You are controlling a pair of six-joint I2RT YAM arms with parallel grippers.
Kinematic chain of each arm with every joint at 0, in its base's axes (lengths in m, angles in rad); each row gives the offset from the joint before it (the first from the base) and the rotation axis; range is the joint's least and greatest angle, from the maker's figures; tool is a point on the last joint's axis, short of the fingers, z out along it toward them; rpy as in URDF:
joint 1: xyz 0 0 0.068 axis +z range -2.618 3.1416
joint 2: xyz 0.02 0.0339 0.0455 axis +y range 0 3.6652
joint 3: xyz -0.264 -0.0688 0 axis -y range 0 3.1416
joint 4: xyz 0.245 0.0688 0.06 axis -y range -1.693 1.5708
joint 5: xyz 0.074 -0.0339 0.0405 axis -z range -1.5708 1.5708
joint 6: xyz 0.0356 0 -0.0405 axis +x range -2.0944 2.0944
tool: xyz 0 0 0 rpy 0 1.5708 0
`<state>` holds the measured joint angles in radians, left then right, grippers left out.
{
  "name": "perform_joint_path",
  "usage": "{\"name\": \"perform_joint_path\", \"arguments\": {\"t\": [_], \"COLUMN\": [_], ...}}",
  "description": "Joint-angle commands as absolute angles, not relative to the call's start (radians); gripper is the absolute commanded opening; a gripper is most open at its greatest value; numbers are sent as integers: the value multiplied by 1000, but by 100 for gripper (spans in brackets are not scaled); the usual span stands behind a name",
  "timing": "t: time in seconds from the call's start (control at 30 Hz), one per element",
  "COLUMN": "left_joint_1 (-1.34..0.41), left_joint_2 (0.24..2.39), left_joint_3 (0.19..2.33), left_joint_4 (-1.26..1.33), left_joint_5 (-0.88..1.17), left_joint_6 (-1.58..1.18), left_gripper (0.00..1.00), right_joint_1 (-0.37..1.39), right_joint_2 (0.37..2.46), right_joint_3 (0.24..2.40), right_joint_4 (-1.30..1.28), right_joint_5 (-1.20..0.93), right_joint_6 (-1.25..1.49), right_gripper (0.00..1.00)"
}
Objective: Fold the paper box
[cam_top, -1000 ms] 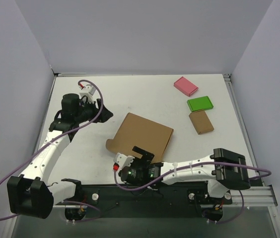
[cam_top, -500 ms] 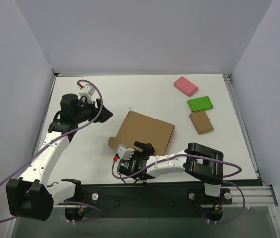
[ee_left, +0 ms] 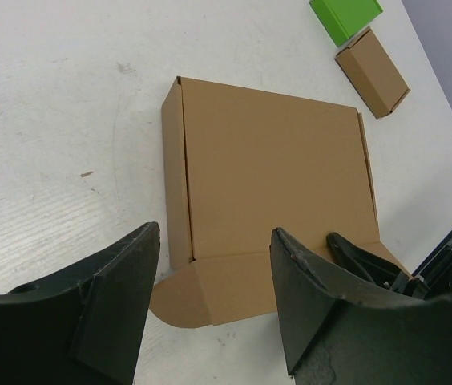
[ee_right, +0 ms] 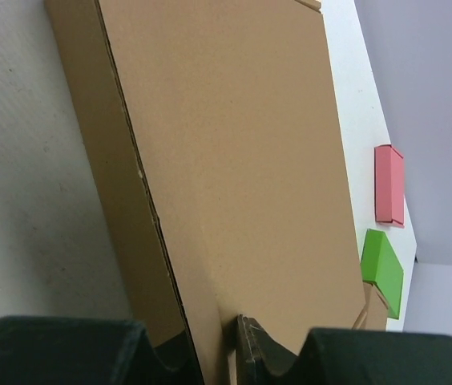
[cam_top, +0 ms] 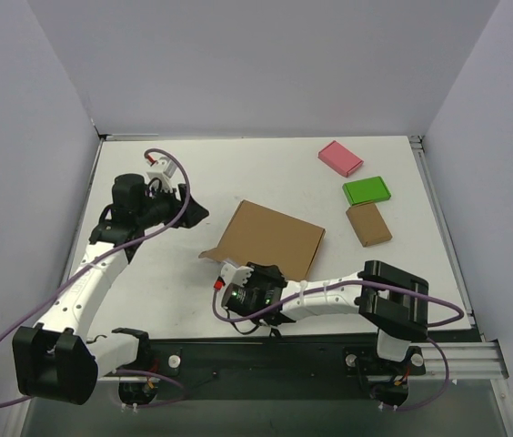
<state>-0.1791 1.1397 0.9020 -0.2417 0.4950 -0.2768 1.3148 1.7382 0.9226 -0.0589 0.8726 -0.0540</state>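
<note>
The paper box [cam_top: 270,238] is a flat brown cardboard mailer lying mid-table, with a rounded tab poking out at its near left corner. My right gripper [cam_top: 258,273] sits at the box's near edge and is shut on the top panel. In the right wrist view the cardboard [ee_right: 226,160] runs down between the jaws [ee_right: 218,353], and one fingertip [ee_right: 252,346] presses on its upper face. My left gripper [cam_top: 193,211] hovers open to the left of the box and touches nothing. Its wrist view looks down on the box [ee_left: 274,176] between wide-apart fingers [ee_left: 214,241].
Three small blocks lie at the back right: pink [cam_top: 340,157], green [cam_top: 367,190] and brown [cam_top: 368,224]. The green block [ee_left: 346,16] and the brown block [ee_left: 373,72] also show beyond the box in the left wrist view. White walls surround the table.
My right gripper went from wide open to shut on the box's near edge while its arm swung in behind it. The box shifted slightly away. The left arm barely moved.
</note>
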Motion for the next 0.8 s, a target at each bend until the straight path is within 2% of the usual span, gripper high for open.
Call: {"name": "perform_joint_path", "arguments": {"t": [0.0,0.07,0.13,0.17,0.2,0.27,0.3,0.4,0.67,0.77], "left_joint_1": [-176,-178,-181,-187,-201,-218,-225,-244,-245,-245], "left_joint_2": [1181,1212,1229,1242,1249,1265,1272,1287,1293,1292], "left_joint_3": [902,905,907,908,907,911,917,923,925,927], "left_joint_4": [-193,-209,-216,-218,-218,-230,-238,-261,-273,-273], "left_joint_5": [561,563,574,575,575,559,548,528,494,489], "left_joint_6": [-284,-290,-293,-295,-295,-285,-278,-265,-253,-247], "left_gripper": [67,67,67,67,67,67,67,67,67,68], "right_joint_1": [1305,1315,1321,1328,1331,1345,1353,1383,1399,1338], "right_joint_2": [1718,1720,1732,1736,1738,1732,1711,1642,1401,1327], "right_joint_3": [890,888,888,891,896,905,910,948,1069,1088], "right_joint_4": [-54,-52,-54,-69,-78,-110,-124,-204,-351,-364], "right_joint_5": [812,810,815,816,816,816,818,818,562,407], "right_joint_6": [-66,-74,-74,-61,-52,-34,-14,38,144,204], "right_gripper": [12,12,18,24,39,56,68,81,84,84]}}
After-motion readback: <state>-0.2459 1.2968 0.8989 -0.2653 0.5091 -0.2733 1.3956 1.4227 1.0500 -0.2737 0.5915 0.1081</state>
